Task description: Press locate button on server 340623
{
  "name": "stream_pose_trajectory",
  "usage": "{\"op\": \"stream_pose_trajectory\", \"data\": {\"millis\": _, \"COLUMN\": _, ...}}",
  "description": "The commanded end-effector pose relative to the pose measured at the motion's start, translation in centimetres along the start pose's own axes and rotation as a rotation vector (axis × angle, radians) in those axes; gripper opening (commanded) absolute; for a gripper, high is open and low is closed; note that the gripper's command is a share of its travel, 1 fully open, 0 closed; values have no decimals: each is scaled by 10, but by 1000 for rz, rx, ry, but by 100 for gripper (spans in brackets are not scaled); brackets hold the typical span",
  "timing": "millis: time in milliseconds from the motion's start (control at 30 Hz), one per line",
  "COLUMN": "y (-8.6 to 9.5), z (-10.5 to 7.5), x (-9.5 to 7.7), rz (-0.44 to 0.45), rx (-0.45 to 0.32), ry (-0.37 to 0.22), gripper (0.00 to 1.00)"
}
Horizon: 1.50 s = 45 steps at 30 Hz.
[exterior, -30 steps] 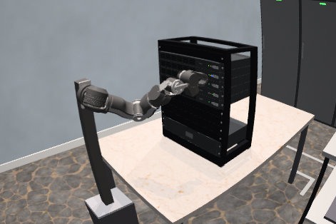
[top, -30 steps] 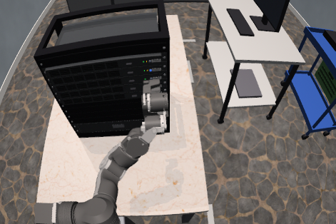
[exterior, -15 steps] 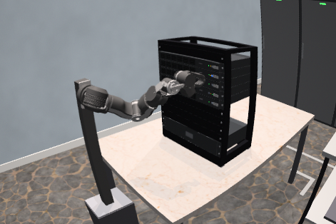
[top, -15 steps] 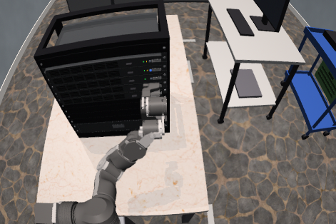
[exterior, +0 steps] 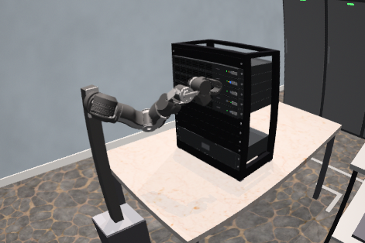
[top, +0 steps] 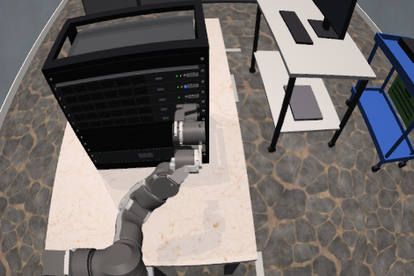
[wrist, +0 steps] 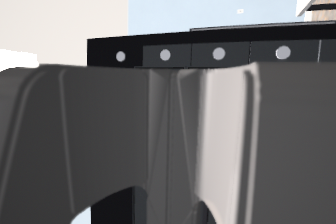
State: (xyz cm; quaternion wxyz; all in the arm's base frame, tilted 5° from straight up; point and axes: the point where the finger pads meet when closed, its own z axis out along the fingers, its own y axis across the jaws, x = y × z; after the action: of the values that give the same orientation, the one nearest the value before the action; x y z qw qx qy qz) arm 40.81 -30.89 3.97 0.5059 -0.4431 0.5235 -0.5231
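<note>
A black open-frame rack (top: 127, 54) (exterior: 274, 97) stands on the marble table (top: 214, 198) (exterior: 181, 182) with several servers stacked in its upper half. One locate button (top: 185, 86) glows blue on the second server from the top, at the right end of its front. My gripper (top: 189, 108) (exterior: 218, 88) (wrist: 181, 152) is shut and empty, with its tips at the right end of the server fronts, a little below the lit button. In the wrist view the fingers fill the picture, and the rack's edge (wrist: 104, 50) with its round light dots shows above them. I cannot read any asset labels.
A white desk (top: 320, 57) with a monitor and a keyboard stands to the right, and a blue cart (top: 390, 114) stands beyond it. Tall dark cabinets (exterior: 328, 58) stand behind the table. My arm's pedestal (exterior: 100, 155) stands at the table's left edge.
</note>
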Motion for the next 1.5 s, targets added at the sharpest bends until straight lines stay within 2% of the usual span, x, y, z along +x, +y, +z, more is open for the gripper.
{"op": "stream_pose_trajectory", "data": {"millis": 0, "y": 1, "z": -2, "x": 0, "rz": -5, "rx": -4, "ry": -60, "gripper": 0}}
{"op": "stream_pose_trajectory", "data": {"millis": 300, "y": 1, "z": -13, "x": 1, "rz": -5, "rx": -4, "ry": -60, "gripper": 0}}
{"op": "stream_pose_trajectory", "data": {"millis": 800, "y": 1, "z": -42, "x": 3, "rz": -5, "rx": -4, "ry": -60, "gripper": 0}}
{"op": "stream_pose_trajectory", "data": {"millis": 1167, "y": 1, "z": -55, "x": 3, "rz": -5, "rx": -4, "ry": -60, "gripper": 0}}
{"op": "stream_pose_trajectory", "data": {"millis": 1433, "y": 1, "z": -57, "x": 4, "rz": -5, "rx": -4, "ry": -60, "gripper": 0}}
{"op": "stream_pose_trajectory", "data": {"millis": 1467, "y": 1, "z": -57, "x": 4, "rz": -5, "rx": -4, "ry": -60, "gripper": 100}}
